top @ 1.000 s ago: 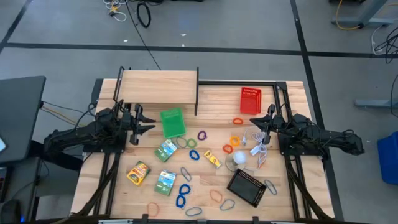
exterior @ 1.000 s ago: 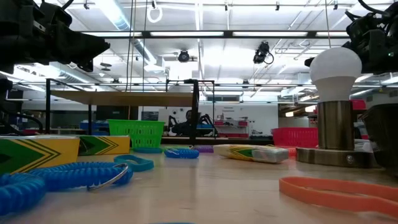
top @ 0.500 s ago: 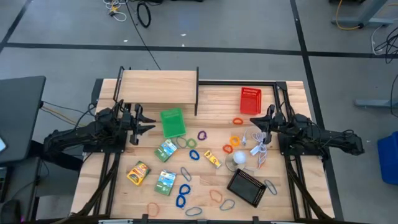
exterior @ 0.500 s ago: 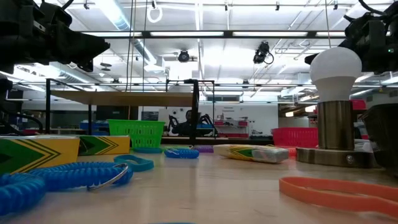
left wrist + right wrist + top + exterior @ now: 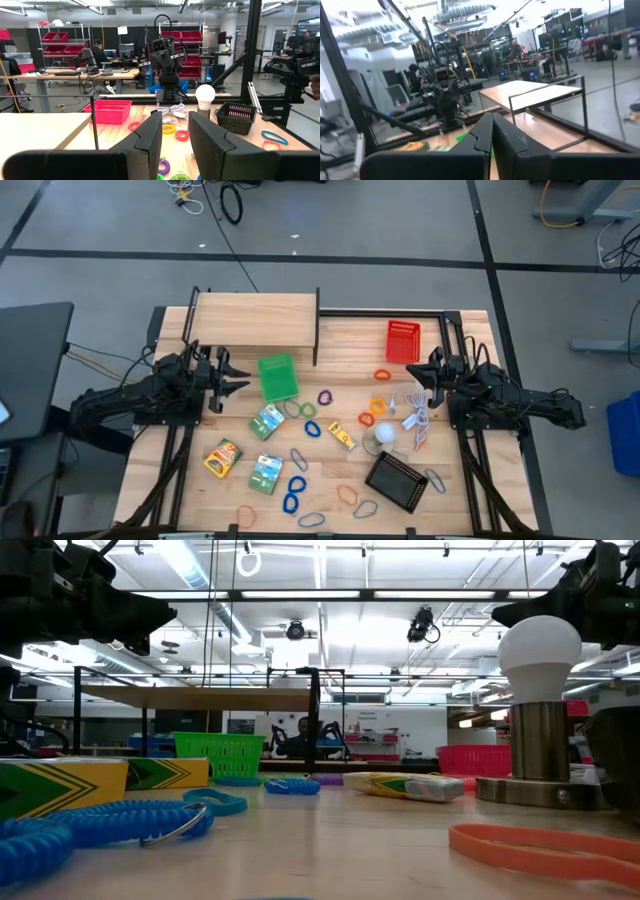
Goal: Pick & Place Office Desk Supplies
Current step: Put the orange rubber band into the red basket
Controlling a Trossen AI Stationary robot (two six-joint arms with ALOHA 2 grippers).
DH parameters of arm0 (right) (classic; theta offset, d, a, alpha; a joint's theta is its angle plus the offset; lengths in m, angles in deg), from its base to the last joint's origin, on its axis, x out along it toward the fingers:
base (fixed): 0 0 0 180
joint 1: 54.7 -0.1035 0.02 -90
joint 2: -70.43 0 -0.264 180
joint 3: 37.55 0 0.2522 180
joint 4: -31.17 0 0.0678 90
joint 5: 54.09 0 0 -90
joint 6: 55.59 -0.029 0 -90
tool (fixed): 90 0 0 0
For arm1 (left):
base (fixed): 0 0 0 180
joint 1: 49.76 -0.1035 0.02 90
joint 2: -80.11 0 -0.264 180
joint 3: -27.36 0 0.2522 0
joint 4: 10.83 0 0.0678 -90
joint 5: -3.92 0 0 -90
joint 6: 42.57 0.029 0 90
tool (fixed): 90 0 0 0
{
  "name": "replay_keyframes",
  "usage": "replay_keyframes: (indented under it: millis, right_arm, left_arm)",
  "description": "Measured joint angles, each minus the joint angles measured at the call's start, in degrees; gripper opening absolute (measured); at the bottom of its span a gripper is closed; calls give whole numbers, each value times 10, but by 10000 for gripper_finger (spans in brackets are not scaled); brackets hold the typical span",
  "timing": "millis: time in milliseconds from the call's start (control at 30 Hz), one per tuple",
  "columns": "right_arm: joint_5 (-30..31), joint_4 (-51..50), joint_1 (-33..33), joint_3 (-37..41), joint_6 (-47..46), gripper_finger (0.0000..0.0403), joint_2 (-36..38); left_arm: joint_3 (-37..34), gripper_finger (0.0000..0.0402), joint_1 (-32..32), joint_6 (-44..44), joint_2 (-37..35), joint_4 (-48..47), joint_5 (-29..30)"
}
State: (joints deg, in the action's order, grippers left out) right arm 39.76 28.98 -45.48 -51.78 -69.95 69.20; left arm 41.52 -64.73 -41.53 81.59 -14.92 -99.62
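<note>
High view: ribbed coiled loops [image 5: 294, 491] and glossy packets [image 5: 267, 421] lie untouched; left fingers [image 5: 150, 140] parted, right fingers [image 5: 506, 134] closed.

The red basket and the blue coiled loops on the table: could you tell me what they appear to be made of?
The red basket looks like molded plastic: small slots show through its walls. The blue coiled loops look like flexible plastic with a slight sheen, wound in tight spirals; one ends in a thin metal ring.
</note>
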Motion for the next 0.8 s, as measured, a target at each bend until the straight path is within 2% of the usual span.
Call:
replay_keyframes:
  millis: [333,667,800]
  right_arm:
    - [-1,4,0,0,-6,13,0]
    - [-8,-102,0,0,-19,13,-4]
    - [-47,-95,0,0,-17,23,-11]
  left_arm:
    - [0,104,0,0,0,0,0]
    - [0,104,0,-1,0,0,0]
    - [0,104,0,-22,0,0,0]
